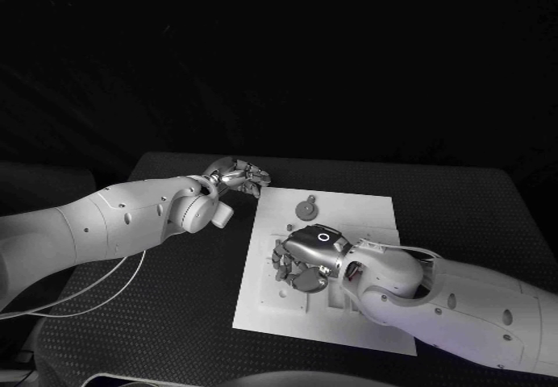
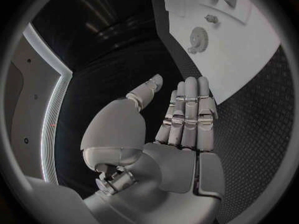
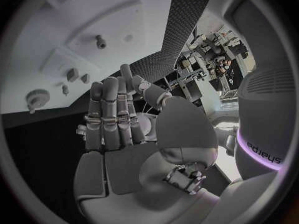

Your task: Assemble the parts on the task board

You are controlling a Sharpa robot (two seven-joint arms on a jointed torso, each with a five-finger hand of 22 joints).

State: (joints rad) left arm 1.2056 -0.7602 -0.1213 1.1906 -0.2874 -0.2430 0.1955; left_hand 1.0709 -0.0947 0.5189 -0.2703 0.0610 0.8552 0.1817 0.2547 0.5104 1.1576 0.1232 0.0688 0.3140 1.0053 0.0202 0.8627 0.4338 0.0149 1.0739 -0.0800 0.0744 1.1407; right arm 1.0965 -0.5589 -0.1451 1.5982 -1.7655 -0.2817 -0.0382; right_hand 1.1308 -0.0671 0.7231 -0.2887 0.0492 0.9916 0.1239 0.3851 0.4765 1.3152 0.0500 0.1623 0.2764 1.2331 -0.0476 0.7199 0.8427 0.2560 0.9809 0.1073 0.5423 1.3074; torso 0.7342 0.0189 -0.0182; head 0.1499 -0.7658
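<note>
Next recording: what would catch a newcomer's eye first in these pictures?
First the white rectangular task board in the middle of the black table, with the right hand over its middle, holding nothing. Next the small round gear-like grey part near the board's far edge. The left hand hovers off the board's far left corner, fingers straight and open.

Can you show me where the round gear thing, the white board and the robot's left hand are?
gear [image 1: 306, 208]: head view, on its round face.
task board [image 1: 349, 210]: head view, on a bare patch beside the gear.
left hand [image 1: 239, 176]: head view, on the middle of the hand, at the board's far corner.
</note>
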